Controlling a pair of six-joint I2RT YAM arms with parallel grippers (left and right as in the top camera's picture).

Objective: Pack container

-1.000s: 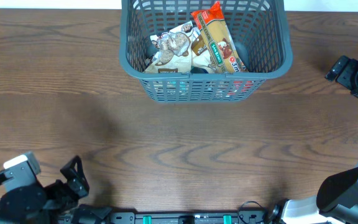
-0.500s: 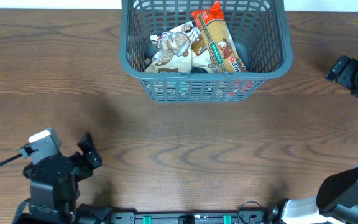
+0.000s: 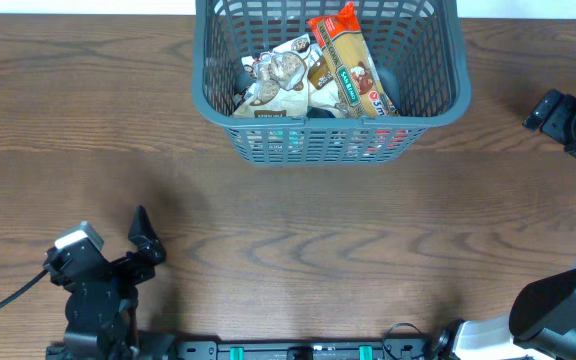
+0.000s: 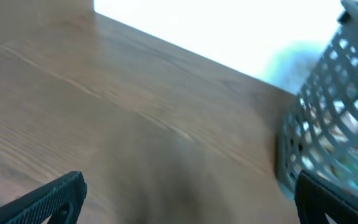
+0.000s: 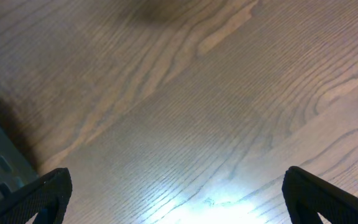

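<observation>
2 arms, both empty-handed, at a wooden table.
Front-left, the left gripper has its fingers spread wide, gripping nothing. The container stands at the far middle edge, food packets lying inside. Far right, the right gripper is likewise spread wide and empty.
</observation>
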